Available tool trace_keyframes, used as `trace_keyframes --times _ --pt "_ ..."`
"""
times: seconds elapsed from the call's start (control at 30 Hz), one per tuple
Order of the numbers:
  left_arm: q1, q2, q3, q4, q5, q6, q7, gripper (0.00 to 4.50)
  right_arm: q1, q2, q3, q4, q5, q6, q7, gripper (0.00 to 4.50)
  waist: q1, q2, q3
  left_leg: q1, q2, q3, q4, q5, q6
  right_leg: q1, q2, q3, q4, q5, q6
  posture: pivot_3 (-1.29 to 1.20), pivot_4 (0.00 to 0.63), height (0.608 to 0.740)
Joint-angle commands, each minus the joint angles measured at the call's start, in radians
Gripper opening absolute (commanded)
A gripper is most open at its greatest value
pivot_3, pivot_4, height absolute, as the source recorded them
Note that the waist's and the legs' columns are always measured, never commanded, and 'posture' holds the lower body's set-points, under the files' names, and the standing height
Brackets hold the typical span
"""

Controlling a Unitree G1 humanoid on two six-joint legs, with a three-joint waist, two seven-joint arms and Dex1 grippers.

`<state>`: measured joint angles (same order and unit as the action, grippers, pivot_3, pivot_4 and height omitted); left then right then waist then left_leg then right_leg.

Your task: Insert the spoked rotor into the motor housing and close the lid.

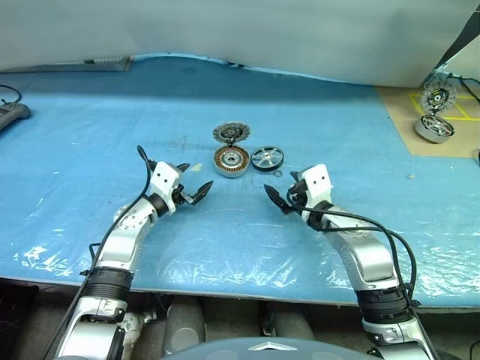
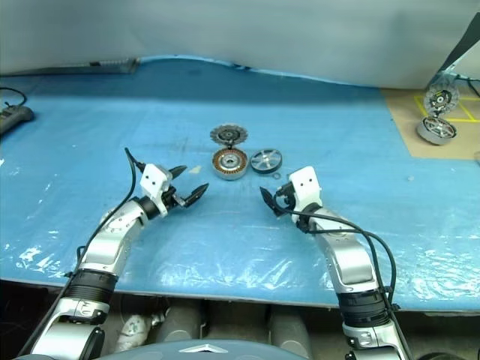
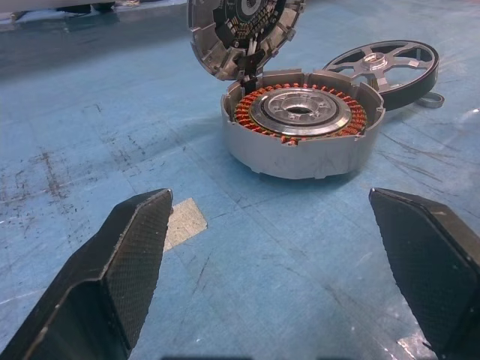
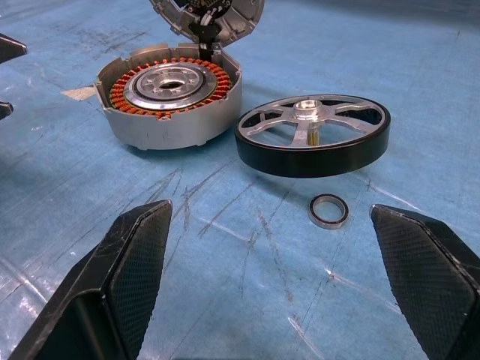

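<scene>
Trouble could start at the small washer ring, lying between the wide-open, empty right gripper and the spoked rotor beyond, beside the motor housing with its lid raised, and liable to be snagged.

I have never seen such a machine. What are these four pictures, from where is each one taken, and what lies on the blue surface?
It is a humanoid robot with two arms. Two pictures come from cameras on its head, two from its wrists. The left gripper and right gripper are both open and hold nothing. On the blue table stands the motor housing, copper windings showing, its hinged lid standing open. Beside it lies the spoked rotor, and near that a small washer ring.
</scene>
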<state>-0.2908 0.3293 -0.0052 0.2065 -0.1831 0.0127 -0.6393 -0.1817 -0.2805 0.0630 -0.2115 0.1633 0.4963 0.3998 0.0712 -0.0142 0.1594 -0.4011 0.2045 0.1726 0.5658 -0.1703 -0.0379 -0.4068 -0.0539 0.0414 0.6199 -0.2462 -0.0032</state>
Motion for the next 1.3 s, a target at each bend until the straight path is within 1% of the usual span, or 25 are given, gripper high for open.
trace_keyframes --times 0.03,0.37,1.3 --pt "-0.006 0.008 0.010 -0.039 -0.008 -0.002 0.001 4.50 -0.019 -0.005 -0.002 -0.015 -0.001 -0.022 0.005 4.49 0.000 0.000 0.000 0.000 0.000 0.000 0.000 0.000 0.000 0.000 0.000 0.000 0.000 0.000 0.000 0.00 0.150 0.740" --pt "-0.013 0.005 0.008 -0.033 0.001 0.028 0.022 4.50 -0.022 -0.003 0.000 -0.009 -0.006 -0.022 0.003 4.49 0.000 0.000 0.000 0.000 0.000 0.000 0.000 0.000 0.000 0.000 0.000 0.000 0.000 0.000 0.000 0.00 0.150 0.740" --pt "-0.017 0.008 0.005 -0.032 0.009 0.013 0.013 4.50 -0.028 0.009 0.000 -0.002 -0.006 -0.039 -0.001 4.49 0.000 0.000 0.000 0.000 0.000 0.000 0.000 0.000 0.000 0.000 0.000 0.000 0.000 0.000 0.000 0.00 0.150 0.740"
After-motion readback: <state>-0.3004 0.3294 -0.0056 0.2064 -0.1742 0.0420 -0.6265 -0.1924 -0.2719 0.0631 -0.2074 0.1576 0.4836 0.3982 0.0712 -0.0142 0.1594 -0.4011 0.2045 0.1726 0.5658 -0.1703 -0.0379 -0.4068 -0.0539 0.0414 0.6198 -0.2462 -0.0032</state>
